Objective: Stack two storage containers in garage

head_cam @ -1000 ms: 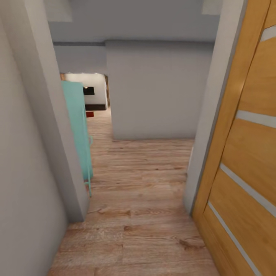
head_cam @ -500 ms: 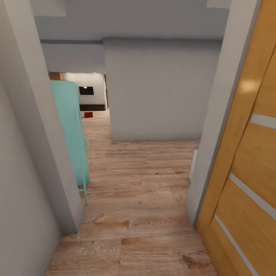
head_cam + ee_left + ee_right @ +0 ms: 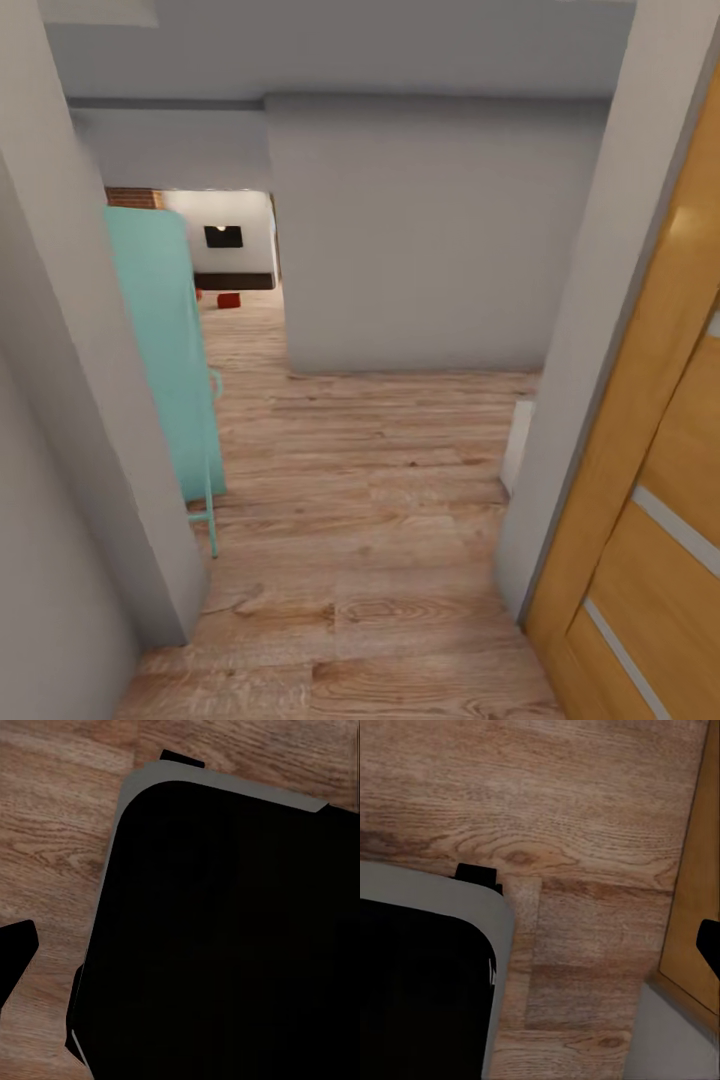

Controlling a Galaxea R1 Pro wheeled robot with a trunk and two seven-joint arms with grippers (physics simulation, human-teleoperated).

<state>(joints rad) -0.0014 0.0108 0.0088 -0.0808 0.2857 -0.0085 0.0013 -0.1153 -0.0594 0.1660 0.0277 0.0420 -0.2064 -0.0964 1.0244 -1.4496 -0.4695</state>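
Far down the hallway, one small orange-red storage container [image 3: 229,300] sits on the wood plank floor at the opening to the living room [image 3: 225,245], where a strip of red brick [image 3: 133,197] and a dark rectangle on a white wall show. A sliver of a second red thing [image 3: 198,295] peeks out beside the teal panel. In the left wrist view a dark fingertip [image 3: 15,952] hangs over the planks beside my black base [image 3: 225,930]. In the right wrist view another dark fingertip [image 3: 709,943] shows at the frame's edge. Neither holds anything that I can see.
I stand in a doorway. A grey wall corner [image 3: 80,400] is close on the left and a wooden door with pale stripes [image 3: 660,480] on the right. A teal panel on thin legs [image 3: 160,350] lines the left side ahead. A grey wall block [image 3: 420,240] closes the right.
The whole head view has shifted: I have rolled slightly forward in the doorway. The door frame and left wall have slid outward and the far container looks slightly nearer. Nothing else has moved.
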